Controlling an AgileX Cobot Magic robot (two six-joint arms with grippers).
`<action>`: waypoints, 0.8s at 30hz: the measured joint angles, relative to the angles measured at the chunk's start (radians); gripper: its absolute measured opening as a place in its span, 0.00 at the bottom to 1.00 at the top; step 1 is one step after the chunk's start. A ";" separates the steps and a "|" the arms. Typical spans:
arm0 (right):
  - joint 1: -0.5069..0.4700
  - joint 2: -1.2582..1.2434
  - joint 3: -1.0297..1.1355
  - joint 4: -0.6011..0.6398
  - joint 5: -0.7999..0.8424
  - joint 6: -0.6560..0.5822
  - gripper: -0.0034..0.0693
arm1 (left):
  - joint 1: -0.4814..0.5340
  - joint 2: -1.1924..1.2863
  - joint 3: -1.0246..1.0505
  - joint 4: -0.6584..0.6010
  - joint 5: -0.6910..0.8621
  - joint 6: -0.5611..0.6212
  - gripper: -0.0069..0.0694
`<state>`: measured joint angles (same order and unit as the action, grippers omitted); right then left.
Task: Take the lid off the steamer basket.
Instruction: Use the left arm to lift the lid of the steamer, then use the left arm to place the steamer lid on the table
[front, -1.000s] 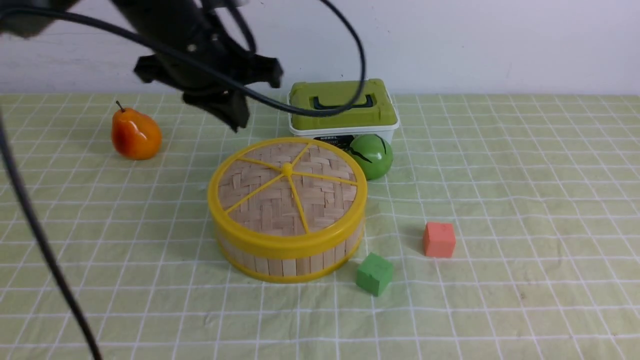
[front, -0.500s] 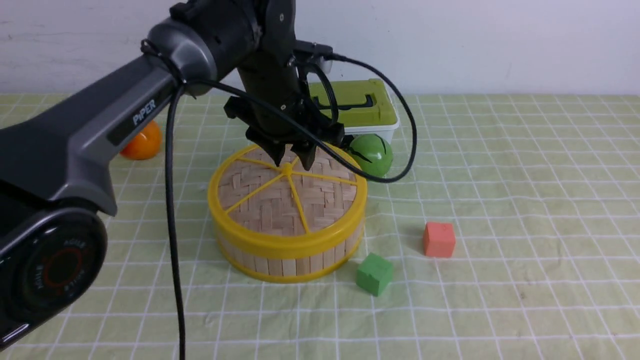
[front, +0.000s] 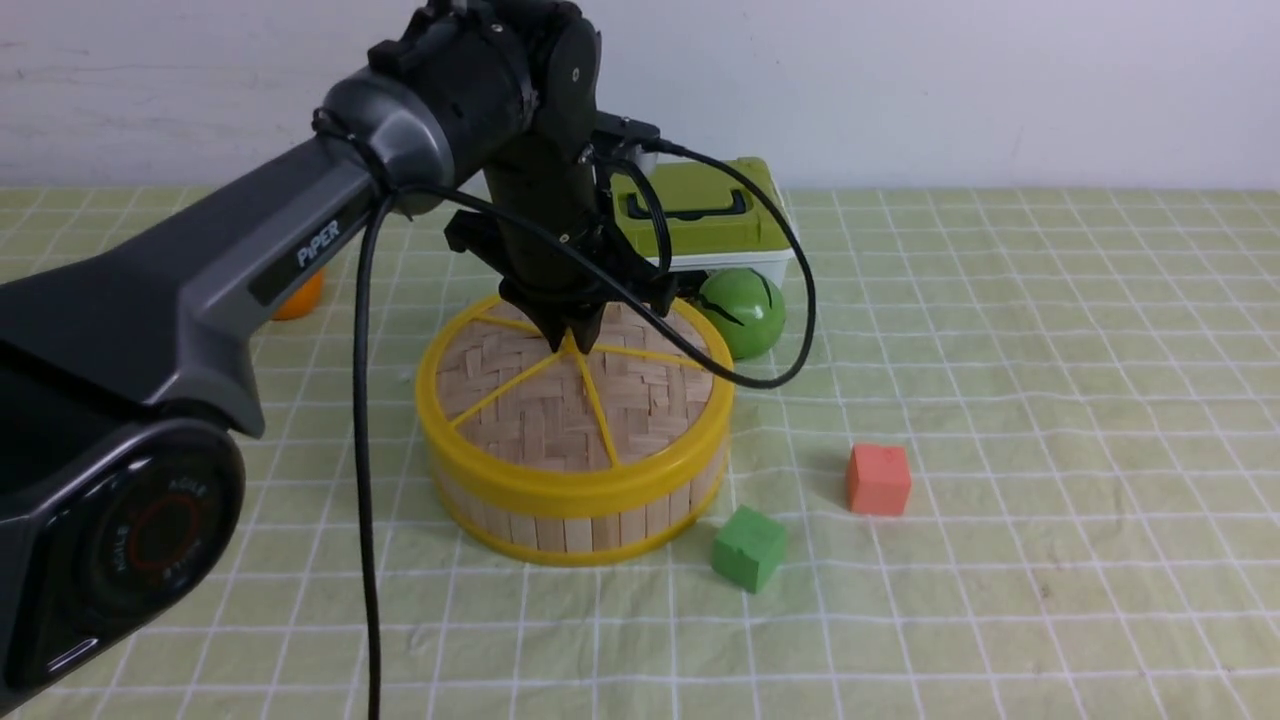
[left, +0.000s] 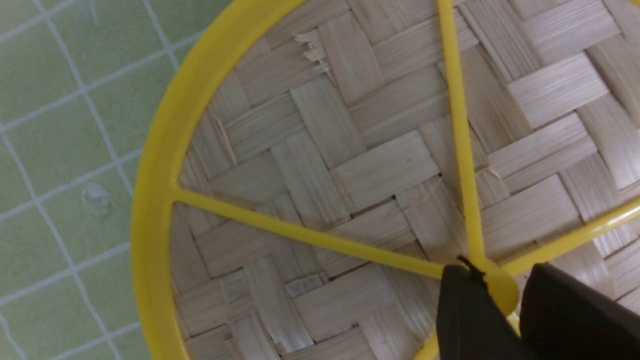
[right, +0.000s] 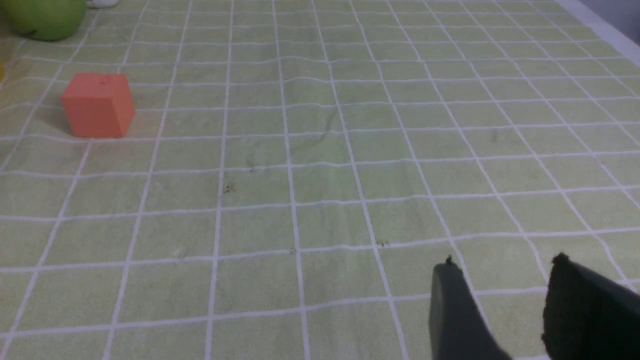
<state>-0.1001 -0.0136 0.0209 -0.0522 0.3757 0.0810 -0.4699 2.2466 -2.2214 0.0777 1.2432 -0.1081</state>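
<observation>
The lid (front: 560, 400), a woven tan disc with a yellow rim and spokes, sits on the steamer basket (front: 580, 525) in the middle of the cloth. My left gripper (front: 572, 338) points down at the lid's centre. In the left wrist view its fingers (left: 465, 310) are closing in on the yellow centre knob (left: 500, 292), which sits between them. The lid still lies flat on the basket. My right gripper (right: 504, 260) shows only in the right wrist view; it is open and empty above bare cloth.
A white box with a green lid (front: 700, 215) stands behind the basket, with a green round fruit (front: 742, 312) beside it. An orange pear (front: 298, 295) peeks out behind my left arm. A red cube (front: 878, 480) and a green cube (front: 748, 547) lie to the right front.
My left arm came in from the upper left and lowered onto the lid's centre. Its fingers went from nearly shut to partly open, and are now closing around the knob. The lid has not moved.
</observation>
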 joint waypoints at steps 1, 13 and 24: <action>0.000 0.000 0.000 0.000 0.000 0.000 0.38 | 0.001 0.004 0.000 0.000 0.000 -0.007 0.27; 0.000 0.000 0.000 0.000 0.000 0.000 0.38 | 0.001 0.006 -0.003 0.014 0.000 -0.037 0.22; 0.000 0.000 0.000 0.000 0.000 0.000 0.38 | 0.001 -0.160 0.004 0.064 0.000 -0.037 0.22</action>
<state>-0.1001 -0.0136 0.0209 -0.0522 0.3757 0.0810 -0.4691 2.0867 -2.2176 0.1415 1.2435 -0.1454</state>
